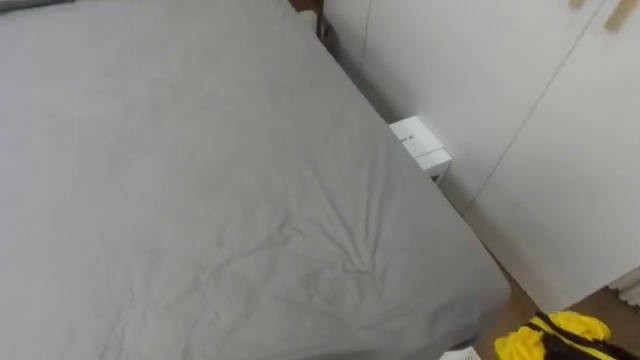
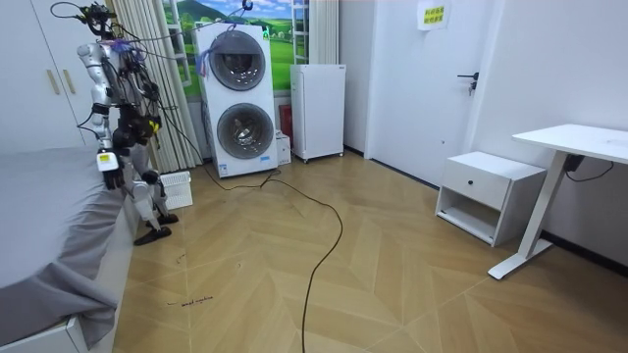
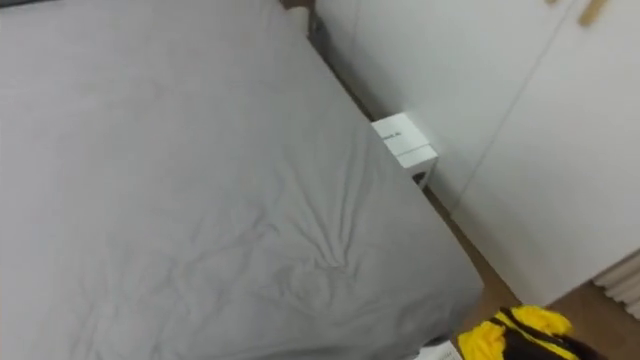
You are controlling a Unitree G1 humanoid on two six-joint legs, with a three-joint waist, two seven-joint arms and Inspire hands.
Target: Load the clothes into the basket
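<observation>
Clothes: a crumpled yellow garment (image 1: 580,325) with black bands is at 5 o'clock in the eye views, just past the corner of the bed (image 1: 200,200), whose grey sheet is smooth apart from shallow creases. A white rectangular box (image 1: 422,145) sits at 2 o'clock between the bed and flat white wardrobe doors (image 1: 560,150). In the room view the robot stands at the bed's corner; a white slatted basket (image 2: 178,188) stands on the wooden floor by its feet. One hand (image 2: 110,176) hangs low; whether it holds anything cannot be told.

yellow cloth (image 1: 575,324): cut off by lower edge, shape unclear | bed (image 1: 200,180): runs past left and bottom edges | white box (image 1: 420,145): base hidden behind bed's edge | wardrobe (image 1: 560,150): cut off at right
</observation>
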